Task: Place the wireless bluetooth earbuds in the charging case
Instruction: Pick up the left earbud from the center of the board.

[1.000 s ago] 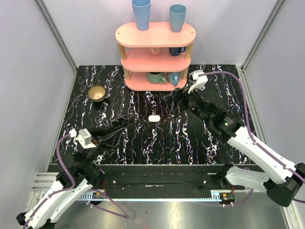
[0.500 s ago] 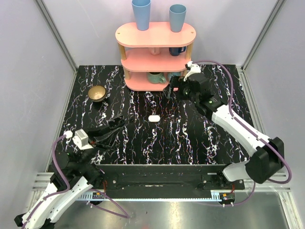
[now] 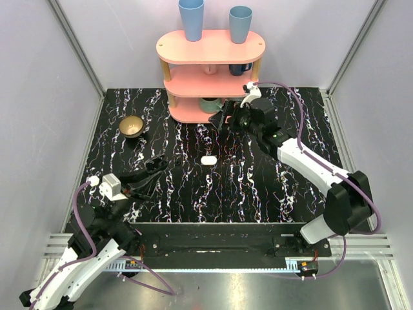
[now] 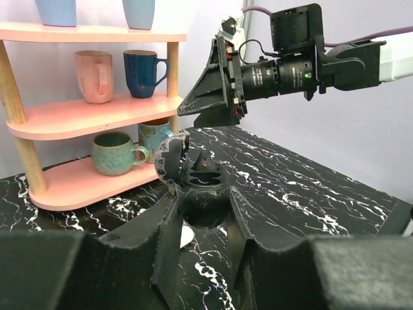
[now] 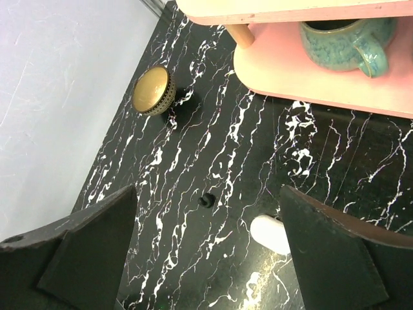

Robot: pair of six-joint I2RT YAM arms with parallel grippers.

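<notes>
White and pebble-smooth, a small object (image 3: 208, 159) lies flat on the black marble table (image 3: 271, 187), out in the middle, with nothing touching it. The right gripper (image 3: 222, 121) hangs beyond it, close to the foot of the pink shelf (image 3: 210, 46). Its fingers are spread wide with nothing between them, and the wrist camera looks down past them at the white object.

The left gripper (image 3: 153, 173) sits low on the near left, holding the charging case between its fingers. The case's dark rounded shape fills the gap in the gripper's own camera.

Now the containers. Two blue cups (image 3: 191, 18) stand on the shelf's top tier. A pink mug (image 4: 92, 76) and a navy mug (image 4: 143, 70) share the middle tier. A green mug (image 5: 345, 40) and a pale patterned mug (image 4: 155, 134) are on the bottom tier. What any of them holds is hidden. A gold bowl (image 3: 131, 126) sits apart at the far left. A tiny dark object (image 5: 206, 200) lies on the marble, too small to identify.

Pale lilac walls (image 3: 51, 129) with metal corner posts close in the table.
</notes>
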